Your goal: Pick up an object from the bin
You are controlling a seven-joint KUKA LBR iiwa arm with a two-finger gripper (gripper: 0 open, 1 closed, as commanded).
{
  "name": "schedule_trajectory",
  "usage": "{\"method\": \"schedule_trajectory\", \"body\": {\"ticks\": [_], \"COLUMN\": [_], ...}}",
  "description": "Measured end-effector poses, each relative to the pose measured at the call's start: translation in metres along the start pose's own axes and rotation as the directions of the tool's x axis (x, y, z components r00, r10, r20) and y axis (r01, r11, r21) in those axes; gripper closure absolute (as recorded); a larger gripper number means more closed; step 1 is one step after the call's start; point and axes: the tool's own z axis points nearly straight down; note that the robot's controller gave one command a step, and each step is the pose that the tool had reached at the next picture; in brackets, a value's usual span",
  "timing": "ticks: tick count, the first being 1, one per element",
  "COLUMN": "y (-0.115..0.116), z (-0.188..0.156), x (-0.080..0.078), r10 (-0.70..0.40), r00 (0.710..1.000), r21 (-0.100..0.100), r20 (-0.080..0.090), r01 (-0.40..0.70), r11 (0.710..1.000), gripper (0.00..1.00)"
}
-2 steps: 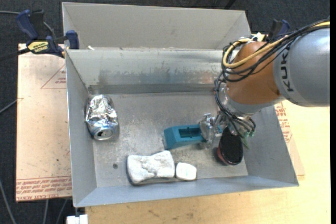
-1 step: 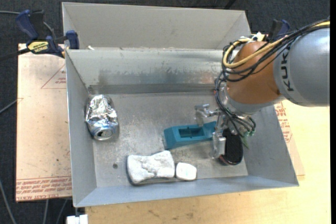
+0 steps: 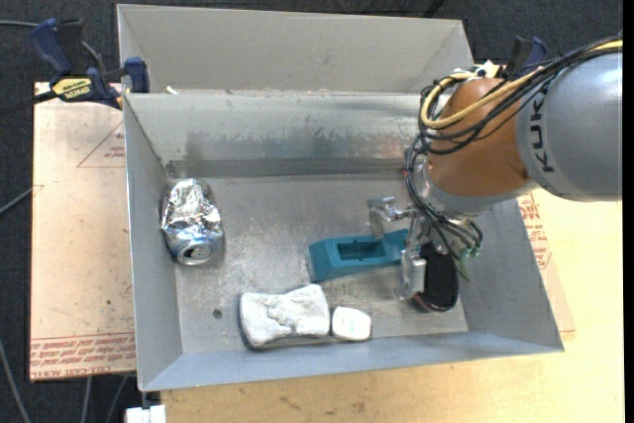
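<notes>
Your gripper (image 3: pixel 412 270) hangs at the right end of the blue plastic block (image 3: pixel 349 256), which lies right of centre, toward the near side. Wide or closed, you cannot tell. The block is probably light, stiff and slick, so grip it across its narrow sides.

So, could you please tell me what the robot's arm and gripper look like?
The arm is a thick, rounded silver-grey link with dark lettering. An orange cover wraps its wrist, with yellow and black cables looped over it. The gripper below is bare metal with a black part.
</notes>
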Motion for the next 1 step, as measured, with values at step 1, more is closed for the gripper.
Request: {"method": "schedule_trajectory", "body": {"ticks": [1], "y": [0.0306], "z": [0.0245], "x": [-0.043], "r10": [-0.23], "r00": [0.973], "r21": [0.0], "r20": [0.002], "r01": [0.23], "r11": [0.973], "gripper": [1.0]}}
